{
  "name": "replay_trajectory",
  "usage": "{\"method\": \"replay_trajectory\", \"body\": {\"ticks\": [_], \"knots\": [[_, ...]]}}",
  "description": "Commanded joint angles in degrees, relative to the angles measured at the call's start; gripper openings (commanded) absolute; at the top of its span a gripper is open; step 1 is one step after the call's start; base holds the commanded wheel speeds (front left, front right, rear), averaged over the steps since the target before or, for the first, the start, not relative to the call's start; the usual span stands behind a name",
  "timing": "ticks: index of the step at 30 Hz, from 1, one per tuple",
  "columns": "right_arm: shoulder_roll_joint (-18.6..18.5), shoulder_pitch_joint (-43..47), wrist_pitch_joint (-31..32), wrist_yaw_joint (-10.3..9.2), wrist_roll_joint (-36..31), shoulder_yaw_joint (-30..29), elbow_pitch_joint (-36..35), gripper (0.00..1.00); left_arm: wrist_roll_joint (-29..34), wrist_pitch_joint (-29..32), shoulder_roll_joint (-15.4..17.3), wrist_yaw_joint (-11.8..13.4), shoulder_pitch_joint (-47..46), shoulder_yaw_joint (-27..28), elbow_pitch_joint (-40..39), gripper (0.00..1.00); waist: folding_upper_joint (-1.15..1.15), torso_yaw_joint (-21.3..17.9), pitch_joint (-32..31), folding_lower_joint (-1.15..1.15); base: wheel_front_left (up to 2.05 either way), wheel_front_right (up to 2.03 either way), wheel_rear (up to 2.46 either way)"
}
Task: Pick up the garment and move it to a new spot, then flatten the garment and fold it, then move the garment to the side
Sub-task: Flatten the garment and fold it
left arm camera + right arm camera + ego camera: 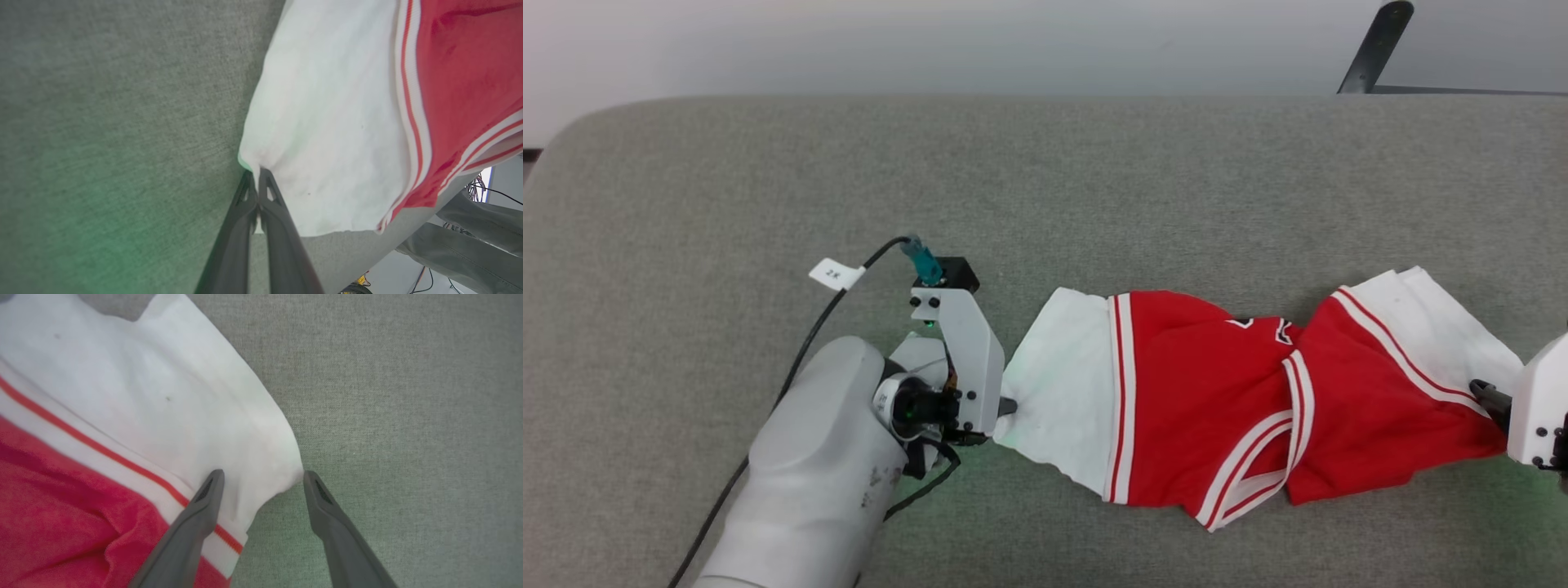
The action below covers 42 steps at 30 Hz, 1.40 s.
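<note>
Head view puts the pale grey left forearm (809, 482) low on the left of the grey fabric-covered bench (768, 204), slanting up and to the right with its gripper aimed steeply down, with the left pincer (1006, 406) at the outer edge of one white sleeve. Left wrist view shows the left pincer (256, 173) pinched narrow on that sleeve's corner, its dark fingers together with cloth between them. Across the middle lies the large red jersey shirt (1192, 384) with white short sleeves and red-and-white striped trim, stretched sideways on the bench yet bunched and creased through the chest, its lettering mostly hidden in a fold. At the far right the right pincer (1488, 396) reaches in toward the other sleeve. Right wrist view shows the right pincer (263, 477) spread wide, one finger over the white cloth and the other just at the sleeve's corner, gripping nothing yet. The step in hand looks like taking both sleeves to lift or spread the shirt. To do it well, the right pincer should slide slightly deeper for more cloth and close firmly. Both arms should then rise and draw apart evenly, with gentle tension so the left corner does not slip free.
</note>
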Motion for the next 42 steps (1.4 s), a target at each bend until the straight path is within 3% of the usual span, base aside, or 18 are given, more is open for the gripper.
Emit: {"method": "replay_trajectory", "body": {"ticks": [1,4,5,6,12,16,22,28,35,42], "knots": [[0.4,-1.4,-0.1,-0.06,-1.1,0.1,1.9,1.00,-0.1,-0.4,0.0,-0.1,0.0,-0.5,0.7,0.00,0.00,0.7,0.8,0.00,0.00,0.00,0.00],[1.4,-3.2,-0.2,-0.05,-0.8,0.2,5.2,1.00,-0.4,-0.2,-0.2,-0.3,-0.5,-0.9,0.8,0.00,0.00,1.1,1.3,0.00,0.00,0.00,0.00],[1.6,-3.5,0.2,-0.06,-1.0,-0.3,6.7,0.45,-0.7,0.1,-0.2,-0.4,-0.5,-0.9,1.0,0.00,0.00,1.2,1.5,0.00,0.00,0.00,0.00],[1.6,-3.8,0.6,-0.06,-1.7,-0.4,8.0,0.00,-0.8,0.3,-0.3,-0.4,-0.6,-1.0,1.0,0.00,0.00,1.5,1.6,0.00,0.00,0.00,0.00],[2.1,-6.2,2.4,-0.06,-1.8,-1.6,11.8,0.00,-1.6,1.1,0.8,-0.6,-1.4,-1.5,1.5,0.00,0.00,2.4,1.1,0.00,0.00,0.00,0.00],[3.3,-9.6,4.0,-0.04,3.5,-3.0,9.4,0.00,-1.8,0.0,1.5,-0.4,-3.8,-0.6,1.1,0.00,0.00,3.0,-0.7,0.00,0.00,0.00,0.00],[6.0,-15.9,4.4,-0.04,9.0,-5.9,6.6,0.00,-0.8,-1.4,2.4,1.5,-10.1,0.2,1.7,0.00,0.00,3.9,-5.2,0.00,0.00,0.00,0.00],[9.2,-23.5,1.9,-0.04,8.6,-7.6,7.7,0.00,0.6,-4.0,3.0,3.3,-17.4,1.0,3.5,0.00,0.00,4.3,-7.8,0.00,0.00,0.00,0.00],[12.4,-34.5,-7.1,-0.04,6.0,-7.9,12.8,0.00,3.2,-11.7,3.6,4.7,-27.9,1.7,8.7,0.00,0.00,4.5,-8.9,0.00,0.00,0.00,0.00],[13.0,-43.4,-20.3,-0.04,4.9,-8.1,18.7,0.00,5.2,-23.3,5.0,6.2,-38.3,3.2,13.7,0.00,0.00,4.5,-8.6,0.00,0.00,0.00,0.00]]}}
